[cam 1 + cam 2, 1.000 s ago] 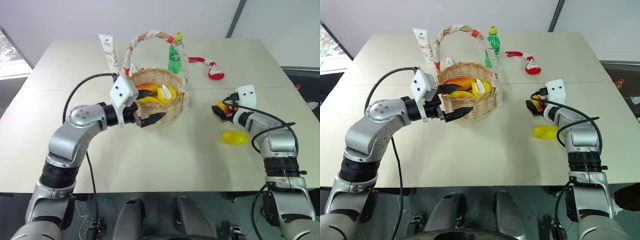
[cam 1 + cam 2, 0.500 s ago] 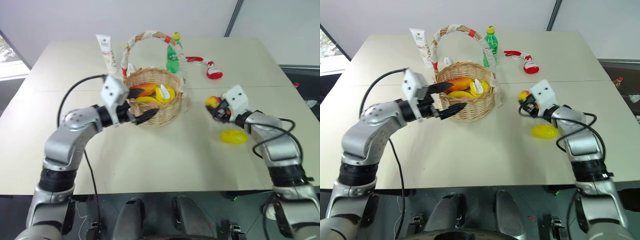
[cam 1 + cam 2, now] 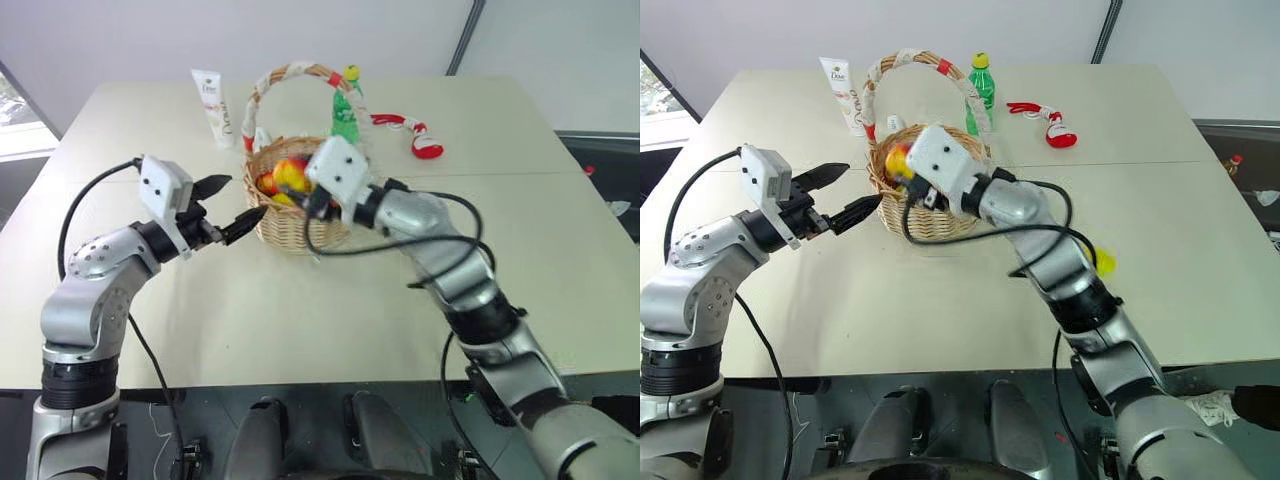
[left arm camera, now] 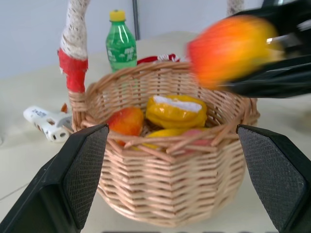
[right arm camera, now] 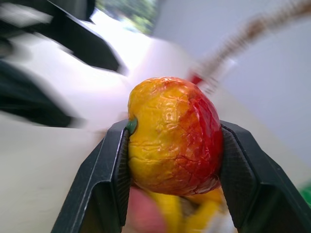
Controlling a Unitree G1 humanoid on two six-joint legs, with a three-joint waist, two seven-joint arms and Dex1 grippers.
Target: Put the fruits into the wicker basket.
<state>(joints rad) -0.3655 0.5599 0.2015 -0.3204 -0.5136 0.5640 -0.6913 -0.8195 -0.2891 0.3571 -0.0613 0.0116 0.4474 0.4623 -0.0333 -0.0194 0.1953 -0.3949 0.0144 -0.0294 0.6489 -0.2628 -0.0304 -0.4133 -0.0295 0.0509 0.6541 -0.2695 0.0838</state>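
The wicker basket [image 3: 292, 232] stands mid-table, its cloth-wrapped handle arching above. Inside lie a mango [image 4: 126, 121] and yellow bananas [image 4: 176, 109]. My right gripper [image 3: 300, 186] hovers over the basket's near rim, shut on a red-and-yellow apple [image 5: 172, 136] that sits between both fingers. Just left of the basket, my left gripper [image 3: 240, 198] is open and holds nothing, pointing at the basket wall. A yellow lemon [image 3: 1103, 262] lies on the table to the right, mostly hidden behind my right arm.
Behind the basket stand a green bottle [image 3: 347, 115] and a white tube [image 3: 213, 95]. A red-and-white curved item [image 3: 415, 135] lies at the back right. A small white object [image 4: 46, 121] lies beside the basket's far side. My right arm stretches across the table's middle.
My right gripper closed on the apple, lifted it off the table and swung left to above the basket. The left gripper drew back leftward from the basket, staying open.
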